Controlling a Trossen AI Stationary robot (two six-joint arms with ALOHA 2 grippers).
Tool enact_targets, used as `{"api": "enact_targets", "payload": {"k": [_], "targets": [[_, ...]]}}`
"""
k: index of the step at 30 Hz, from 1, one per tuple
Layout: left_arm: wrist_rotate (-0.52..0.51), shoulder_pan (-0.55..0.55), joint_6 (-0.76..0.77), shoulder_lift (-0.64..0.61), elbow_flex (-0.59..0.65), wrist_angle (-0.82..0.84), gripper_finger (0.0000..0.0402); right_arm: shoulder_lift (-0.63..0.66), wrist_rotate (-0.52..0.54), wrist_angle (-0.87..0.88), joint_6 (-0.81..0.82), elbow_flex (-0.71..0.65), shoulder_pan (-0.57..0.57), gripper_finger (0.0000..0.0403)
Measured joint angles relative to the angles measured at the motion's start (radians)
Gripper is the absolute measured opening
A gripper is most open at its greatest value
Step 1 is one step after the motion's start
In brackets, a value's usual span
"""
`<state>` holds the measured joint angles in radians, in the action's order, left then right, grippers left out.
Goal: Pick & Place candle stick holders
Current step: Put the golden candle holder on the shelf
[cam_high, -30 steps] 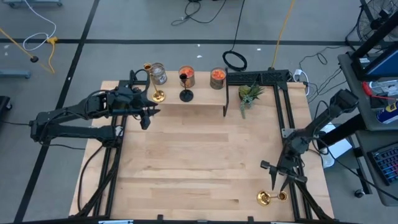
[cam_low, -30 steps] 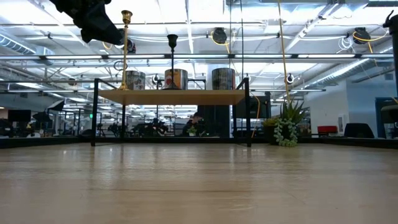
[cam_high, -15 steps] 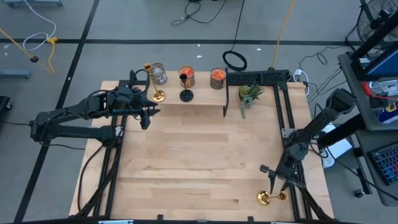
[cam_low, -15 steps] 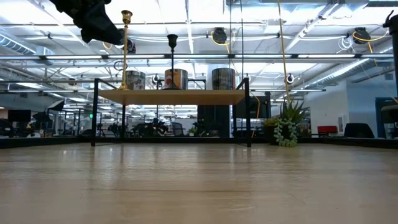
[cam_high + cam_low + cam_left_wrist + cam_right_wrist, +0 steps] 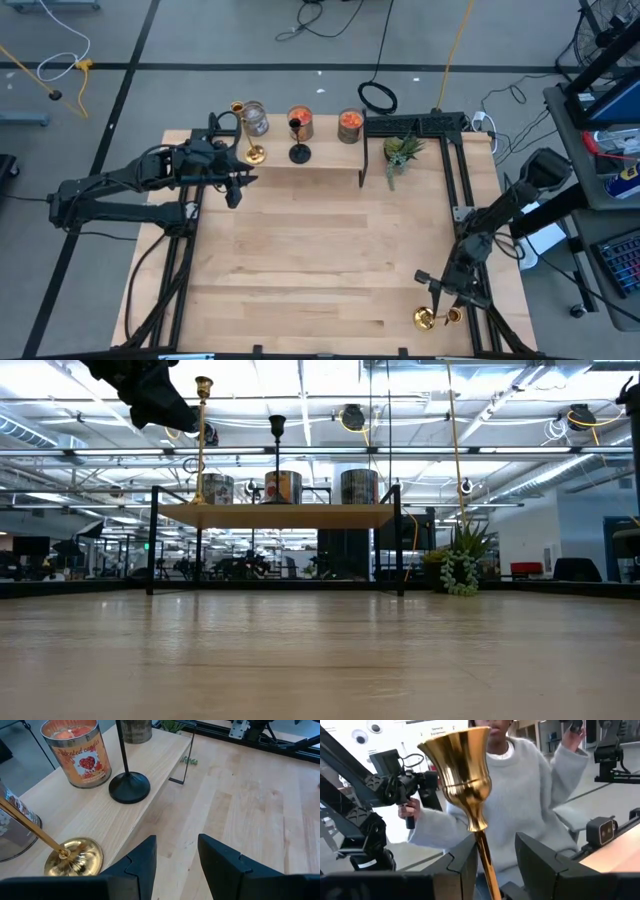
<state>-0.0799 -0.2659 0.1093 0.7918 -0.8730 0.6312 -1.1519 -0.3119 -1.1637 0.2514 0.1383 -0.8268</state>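
One gold candle stick holder and the black one with a dark red top stand on their round bases on a raised wooden shelf at the far side. They also show in the left wrist view, gold and black. My left gripper is open and empty, just in front of the shelf. A second gold holder stands near the table's near right corner. My right gripper is open at it, its fingers on either side of the slim stem, with the cup above them. My right gripper's fingers stand on either side of the gold holder's stem, below its cup. The stem runs close along one finger. I cannot tell whether it touches. My left gripper touches nothing.
Three glass jars stand at the back of the shelf. A small green plant stands right of it. A black frame runs along the right edge. A person in a grey sweater stands beyond the table.
My right gripper has gone toward the table's near edge, closer to the standing gold holder.
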Motion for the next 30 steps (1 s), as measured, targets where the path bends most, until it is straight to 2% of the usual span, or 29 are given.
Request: {"api": "enact_targets", "payload": {"k": [5, 11, 25, 30], "targets": [[0.0, 0.0, 0.0, 0.0, 0.0, 0.0, 0.015, -0.013, 0.01, 0.0, -0.015, 0.0, 0.001, 0.0125], [0.0, 0.0, 0.0, 0.0, 0.0, 0.0, 0.015, -0.014, 0.129, -0.02, -0.135, 0.001, 0.002, 0.0125], [0.0, 0.0, 0.0, 0.0, 0.0, 0.0, 0.015, -0.013, 0.131, -0.063, -0.195, 0.002, 0.002, 0.0125], [0.0, 0.0, 0.0, 0.0, 0.0, 0.0, 0.015, -0.013, 0.129, -0.062, -0.303, 0.002, 0.002, 0.0125]]}}
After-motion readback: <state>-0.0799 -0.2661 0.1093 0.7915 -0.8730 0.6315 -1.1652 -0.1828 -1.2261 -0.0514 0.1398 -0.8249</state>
